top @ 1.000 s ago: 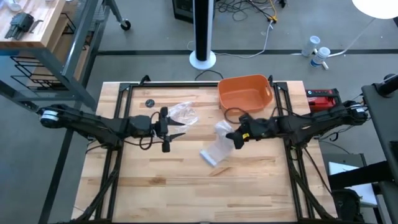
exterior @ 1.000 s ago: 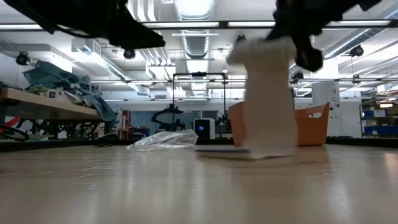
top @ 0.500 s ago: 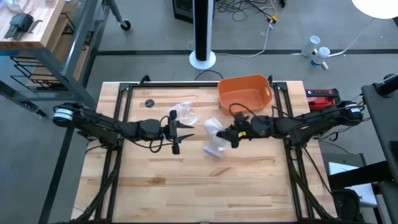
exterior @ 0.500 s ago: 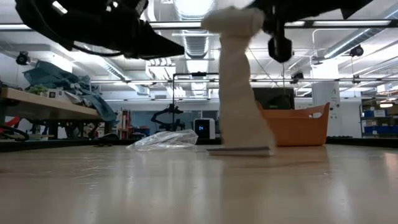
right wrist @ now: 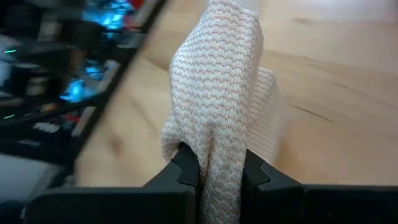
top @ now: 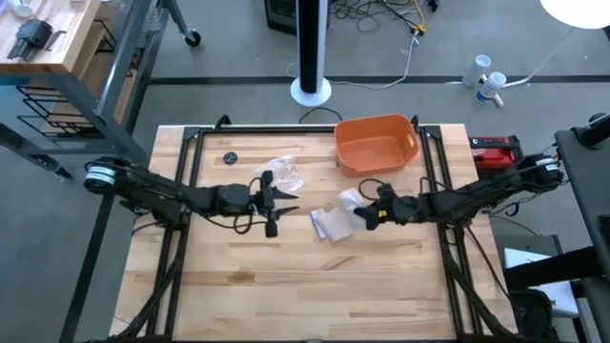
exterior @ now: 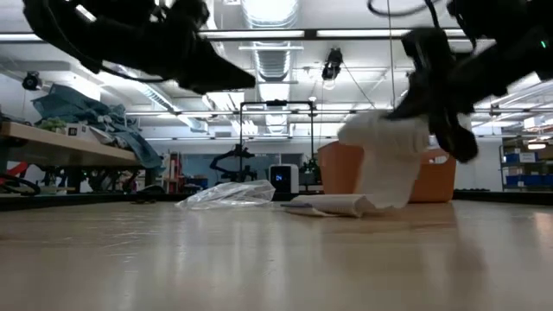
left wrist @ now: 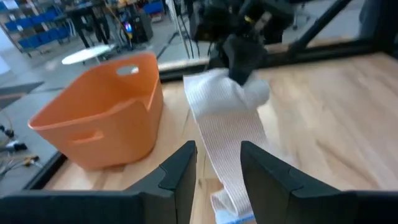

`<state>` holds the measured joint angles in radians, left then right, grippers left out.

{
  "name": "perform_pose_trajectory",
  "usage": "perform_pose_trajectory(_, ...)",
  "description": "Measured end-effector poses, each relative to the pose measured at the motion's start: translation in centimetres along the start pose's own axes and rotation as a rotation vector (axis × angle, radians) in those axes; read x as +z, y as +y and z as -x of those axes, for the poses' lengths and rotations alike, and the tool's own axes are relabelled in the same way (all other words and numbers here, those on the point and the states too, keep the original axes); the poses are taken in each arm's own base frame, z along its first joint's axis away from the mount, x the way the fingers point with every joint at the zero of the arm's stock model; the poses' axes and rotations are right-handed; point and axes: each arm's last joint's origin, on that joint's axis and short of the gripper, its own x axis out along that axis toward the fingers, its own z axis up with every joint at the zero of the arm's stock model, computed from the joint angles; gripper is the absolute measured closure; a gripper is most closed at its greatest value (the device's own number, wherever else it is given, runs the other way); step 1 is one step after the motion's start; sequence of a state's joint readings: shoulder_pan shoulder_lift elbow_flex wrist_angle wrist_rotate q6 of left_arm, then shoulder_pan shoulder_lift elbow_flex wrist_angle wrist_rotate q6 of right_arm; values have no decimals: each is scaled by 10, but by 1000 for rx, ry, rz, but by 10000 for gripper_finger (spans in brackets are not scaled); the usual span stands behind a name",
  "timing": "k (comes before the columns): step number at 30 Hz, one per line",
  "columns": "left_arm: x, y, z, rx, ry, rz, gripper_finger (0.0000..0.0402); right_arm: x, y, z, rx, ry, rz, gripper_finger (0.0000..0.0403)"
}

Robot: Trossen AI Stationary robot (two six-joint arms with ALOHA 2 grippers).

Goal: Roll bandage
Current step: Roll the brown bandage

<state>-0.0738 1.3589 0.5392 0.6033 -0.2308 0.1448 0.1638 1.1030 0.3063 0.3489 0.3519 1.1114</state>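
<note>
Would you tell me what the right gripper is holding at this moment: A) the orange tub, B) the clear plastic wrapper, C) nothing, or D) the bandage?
D: the right gripper is shut on the off-white bandage, whose other end trails down onto the table.

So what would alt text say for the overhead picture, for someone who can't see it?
Seen from above, the right gripper pinches one end of an off-white bandage at the middle of a wooden table, the rest trailing onto the wood. The left gripper hovers nearby, empty, beside a clear wrapper, with an orange tub behind.
</note>
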Motion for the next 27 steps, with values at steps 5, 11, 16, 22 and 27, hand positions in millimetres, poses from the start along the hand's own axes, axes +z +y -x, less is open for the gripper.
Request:
perform_pose_trajectory(5,-5,-6,-25,10,30,-6,286,4,-1,6,187,-101,-92,368)
perform_pose_trajectory(11,-21,-18,-62,-5,124,-25,287,-6,-22,5,20,-79,-90,368)
perform_pose_trajectory(16,-34,-24,-80,-32,207,-25,287,-5,-23,4,4,-92,-55,368)
perform_pose_trajectory(22,-56,-32,-95,-102,343,-48,287,-1,-16,3,4,-124,5,368)
perform_pose_trajectory(27,-64,-37,-111,-111,414,-63,287,4,-7,2,27,-137,37,368)
